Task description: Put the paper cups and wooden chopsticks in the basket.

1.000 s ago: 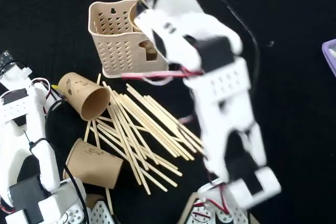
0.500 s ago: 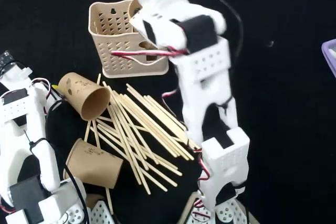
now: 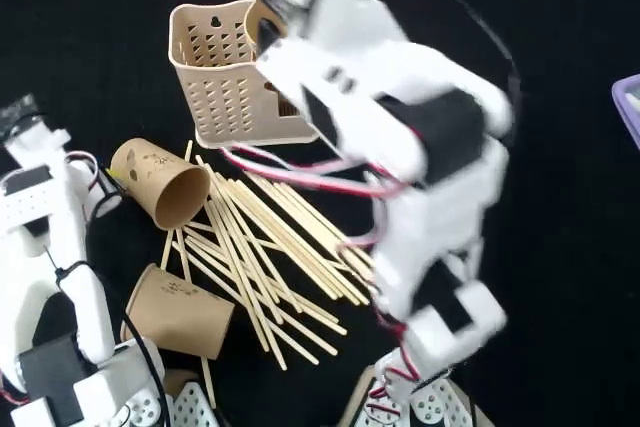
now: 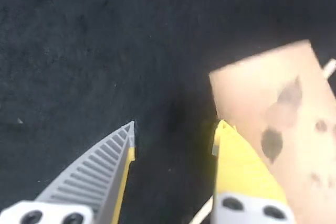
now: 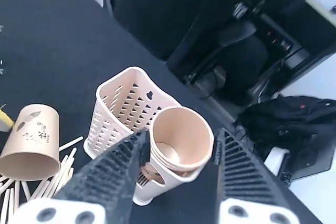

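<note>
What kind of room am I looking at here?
Probably an office or lab workroom: a black-covered table with small white robot arms, plus what looks like an office chair and black bag behind it.

Blk table [image 3: 560,247] — dk chair [image 5: 168,9] behind

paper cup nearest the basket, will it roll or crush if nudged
Lying on its side and tapered, the paper cup would probably roll in a curve. Its thin wall likely dents if squeezed. The chopsticks beside it may block it.
</note>
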### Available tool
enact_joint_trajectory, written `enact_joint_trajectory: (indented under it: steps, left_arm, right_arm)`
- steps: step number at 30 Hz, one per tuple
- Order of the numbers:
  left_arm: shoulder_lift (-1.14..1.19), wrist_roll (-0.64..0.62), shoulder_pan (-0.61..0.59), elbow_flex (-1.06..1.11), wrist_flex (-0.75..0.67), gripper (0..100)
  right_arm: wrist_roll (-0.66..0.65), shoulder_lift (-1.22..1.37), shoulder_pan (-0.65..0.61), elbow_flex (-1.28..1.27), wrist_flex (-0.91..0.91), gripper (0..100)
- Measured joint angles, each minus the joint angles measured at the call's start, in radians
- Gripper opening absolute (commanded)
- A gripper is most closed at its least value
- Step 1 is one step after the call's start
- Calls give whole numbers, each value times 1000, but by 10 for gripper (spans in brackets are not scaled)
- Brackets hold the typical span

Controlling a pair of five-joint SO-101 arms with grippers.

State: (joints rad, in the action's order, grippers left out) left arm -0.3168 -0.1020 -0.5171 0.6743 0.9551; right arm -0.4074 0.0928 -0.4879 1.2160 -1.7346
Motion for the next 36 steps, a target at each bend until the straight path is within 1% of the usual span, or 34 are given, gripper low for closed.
enact_joint_trajectory:
  steps: [2, 4, 7, 9, 13, 16, 19, 22, 24, 27, 32, 34, 36]
  left_arm:
    - [0, 87, 0, -92, 114, 242]
    - [0, 169, 15, -196, 256, 242]
    - [0, 305, 77, -334, 437, 241]
    - [0, 374, 143, -377, 522, 239]
    - [0, 410, 261, -394, 569, 242]
    - [0, 417, 310, -394, 572, 240]
    - [0, 419, 368, -394, 572, 239]
    - [0, 433, 390, -394, 548, 238]
    - [0, 465, 390, -377, 493, 238]
    - [0, 512, 388, -284, 384, 238]
    - [0, 528, 364, -163, 190, 237]
    - [0, 532, 336, -146, 144, 209]
    - [0, 534, 308, -143, 121, 155]
  right_arm:
    - [0, -109, 3, -114, 0, 198]
    - [-2, -222, 32, -258, 0, 198]
    - [-6, -381, 117, -476, 0, 198]
    - [-37, -482, 195, -624, 0, 198]
    - [-81, -667, 322, -927, 34, 198]
    - [-84, -798, 379, -1165, 115, 198]
    - [-84, -922, 388, -1396, 206, 198]
    - [-86, -1042, 391, -1570, 264, 198]
    - [-84, -1119, 391, -1649, 281, 198]
    - [-92, -1204, 390, -1728, 285, 198]
    - [-95, -1267, 397, -1830, 285, 197]
    - [-95, -1272, 397, -1870, 285, 197]
    - [-95, -1274, 394, -1907, 298, 197]
